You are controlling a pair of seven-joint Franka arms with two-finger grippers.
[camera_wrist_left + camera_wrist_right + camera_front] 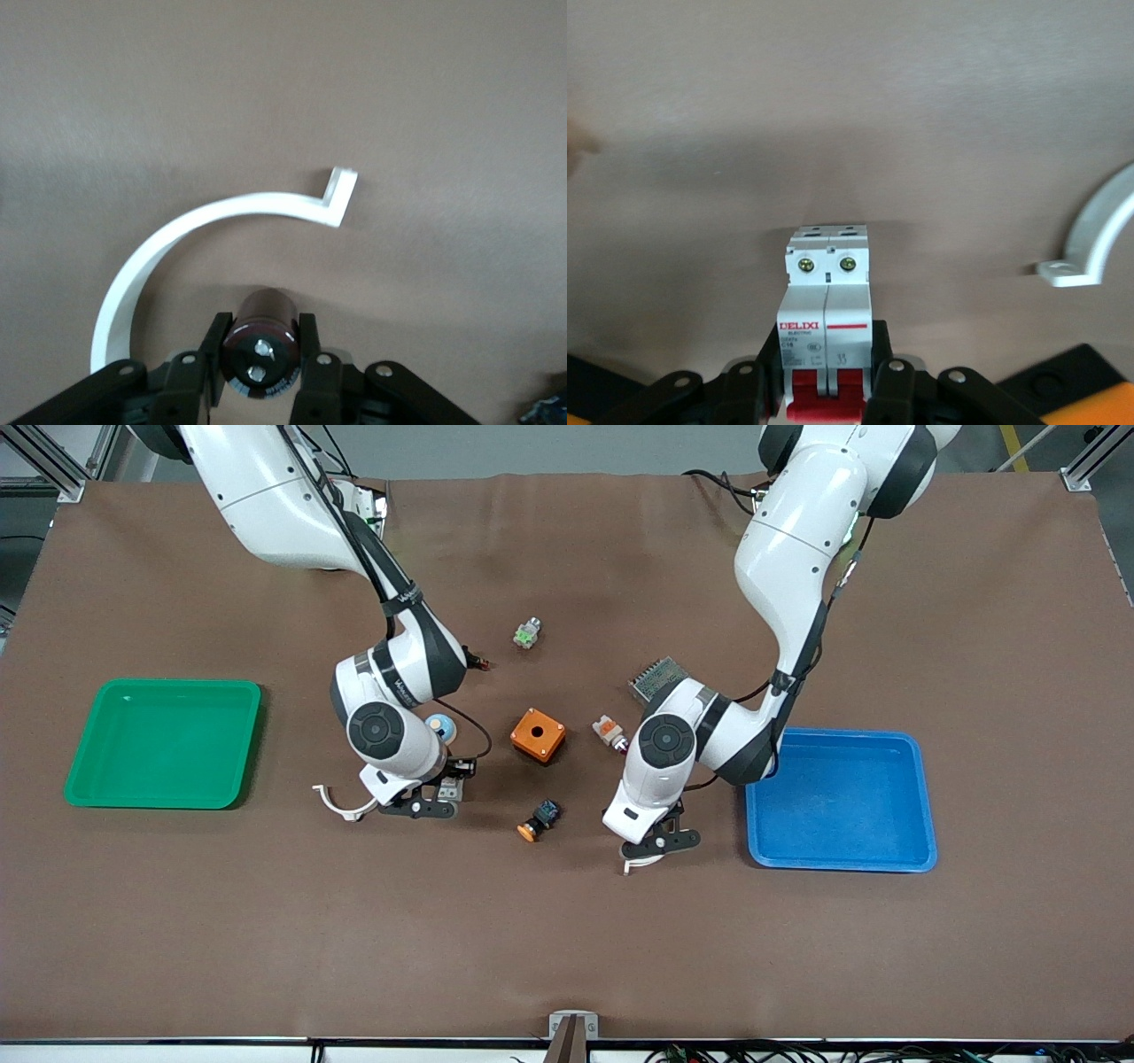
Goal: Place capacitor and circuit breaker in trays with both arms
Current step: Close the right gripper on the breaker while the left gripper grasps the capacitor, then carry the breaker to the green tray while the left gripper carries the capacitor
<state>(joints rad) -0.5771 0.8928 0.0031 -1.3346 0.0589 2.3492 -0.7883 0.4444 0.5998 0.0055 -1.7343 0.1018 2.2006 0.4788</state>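
The left gripper (pixel 261 354) pinches the capacitor (pixel 263 339) low over the mat (pixel 567 939), between the button (pixel 539 819) and the blue tray (pixel 921 797). The right gripper (pixel 826 376) clamps the breaker (pixel 825 329) at its red levers, low over the mat, beside a white clip (pixel 1091 237).

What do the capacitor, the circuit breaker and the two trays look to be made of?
Capacitor, in the left gripper: dark glossy sleeve, probably plastic film over a can; dark end bearing two shiny screw terminals, likely metal.
Circuit breaker, in the right gripper: matte white moulded plastic, red plastic levers, brassy screws.
Green tray and blue tray: smooth, slightly glossy, rounded rims, apparently moulded plastic.
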